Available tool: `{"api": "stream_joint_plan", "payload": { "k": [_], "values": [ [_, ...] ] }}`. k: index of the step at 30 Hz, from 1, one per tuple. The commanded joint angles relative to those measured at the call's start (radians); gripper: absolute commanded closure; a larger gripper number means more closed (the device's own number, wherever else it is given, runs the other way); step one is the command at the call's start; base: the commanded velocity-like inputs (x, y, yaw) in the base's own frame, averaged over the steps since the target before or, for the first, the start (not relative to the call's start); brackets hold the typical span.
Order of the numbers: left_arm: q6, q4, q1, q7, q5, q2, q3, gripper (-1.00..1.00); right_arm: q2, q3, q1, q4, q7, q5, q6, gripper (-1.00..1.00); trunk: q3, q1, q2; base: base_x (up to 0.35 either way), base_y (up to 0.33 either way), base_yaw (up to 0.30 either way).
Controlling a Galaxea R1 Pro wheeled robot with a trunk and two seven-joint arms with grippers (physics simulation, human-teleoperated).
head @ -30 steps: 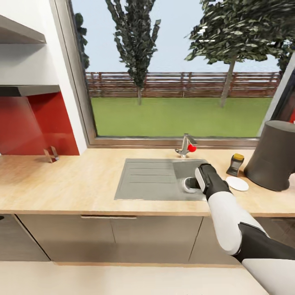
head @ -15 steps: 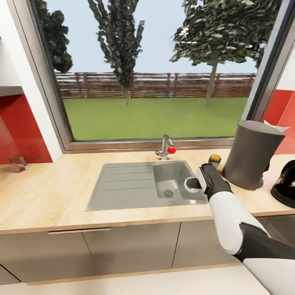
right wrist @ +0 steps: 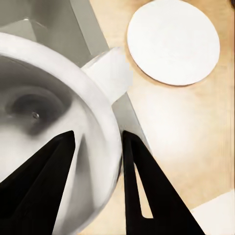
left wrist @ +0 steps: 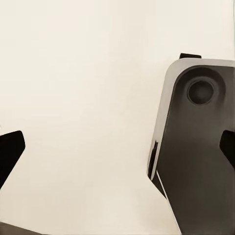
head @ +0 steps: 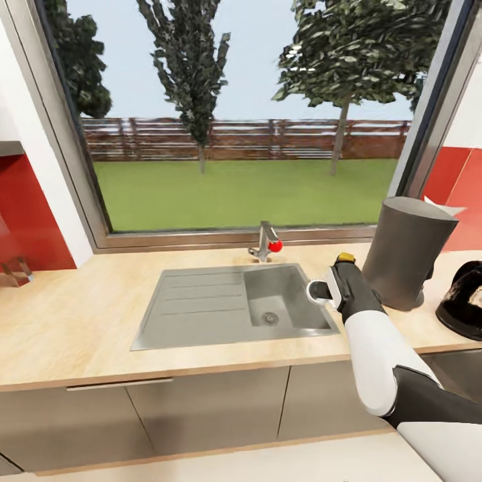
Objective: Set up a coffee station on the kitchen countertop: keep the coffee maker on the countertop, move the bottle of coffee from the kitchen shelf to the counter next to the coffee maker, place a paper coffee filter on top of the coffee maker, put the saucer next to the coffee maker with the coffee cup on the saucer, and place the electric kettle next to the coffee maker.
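My right gripper (head: 329, 292) is shut on the white coffee cup (head: 315, 292), holding it over the right edge of the sink (head: 194, 304). In the right wrist view the dark fingers (right wrist: 46, 188) pinch the coffee cup's (right wrist: 49, 63) wall near its handle. The white saucer (right wrist: 174, 41) lies flat on the wood counter beyond it. The dark grey coffee maker (head: 407, 254) stands on the counter to the right. A yellow-capped coffee bottle (head: 345, 258) peeks out behind my wrist. The black electric kettle (head: 464, 301) sits at the far right. My left gripper (left wrist: 117, 147) is open above pale floor.
A faucet with a red knob (head: 266, 244) stands behind the sink under a large window. The wood counter (head: 73, 321) stretches left to a red backsplash. Cabinet fronts run below the counter's edge. A grey and white part of my own body (left wrist: 196, 147) shows in the left wrist view.
The whole head view has swung to the right, bringing the kettle into sight; that is camera motion. My right gripper still holds the cup, now a little higher by the sink's right edge.
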State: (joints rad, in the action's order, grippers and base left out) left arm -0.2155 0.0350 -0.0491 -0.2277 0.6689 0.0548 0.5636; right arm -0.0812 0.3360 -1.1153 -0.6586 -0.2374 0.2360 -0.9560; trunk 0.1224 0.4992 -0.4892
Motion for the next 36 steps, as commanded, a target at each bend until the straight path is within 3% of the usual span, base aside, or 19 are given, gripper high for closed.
{"api": "stream_joint_plan", "payload": {
  "k": [1, 8, 21, 26, 36],
  "values": [
    [-0.001, 0.002, 0.0, -0.005, 0.006, 0.0, 0.008, -1.0, -0.002, 0.005, -0.001, -0.001, 0.003, 0.006, -0.003, 1.0, 0.002, 0.001, -0.002, 0.095, -0.034, -0.269],
    [-0.001, 0.001, 0.0, -0.008, 0.006, 0.002, 0.007, -1.0, -0.002, 0.005, -0.001, -0.001, 0.001, 0.006, -0.003, 1.0, 0.002, 0.001, -0.002, 0.078, -0.056, -0.249],
    [0.002, 0.0, 0.0, -0.009, 0.006, 0.002, 0.007, -1.0, -0.002, 0.003, -0.001, 0.004, 0.0, 0.009, -0.004, 1.0, 0.002, 0.001, -0.002, 0.003, -0.001, -0.038],
    [0.004, -0.001, 0.0, -0.013, 0.006, 0.003, 0.007, -1.0, 0.0, 0.003, 0.0, 0.013, -0.014, 0.032, -0.004, 1.0, 0.002, 0.001, -0.002, 0.097, 0.0, -0.141],
    [0.001, -0.001, 0.0, -0.013, 0.006, 0.004, 0.007, -1.0, 0.044, 0.004, 0.0, 0.074, -0.013, 0.034, -0.004, 1.0, 0.002, 0.001, -0.002, 0.187, 0.0, -0.013]
  ]
}}
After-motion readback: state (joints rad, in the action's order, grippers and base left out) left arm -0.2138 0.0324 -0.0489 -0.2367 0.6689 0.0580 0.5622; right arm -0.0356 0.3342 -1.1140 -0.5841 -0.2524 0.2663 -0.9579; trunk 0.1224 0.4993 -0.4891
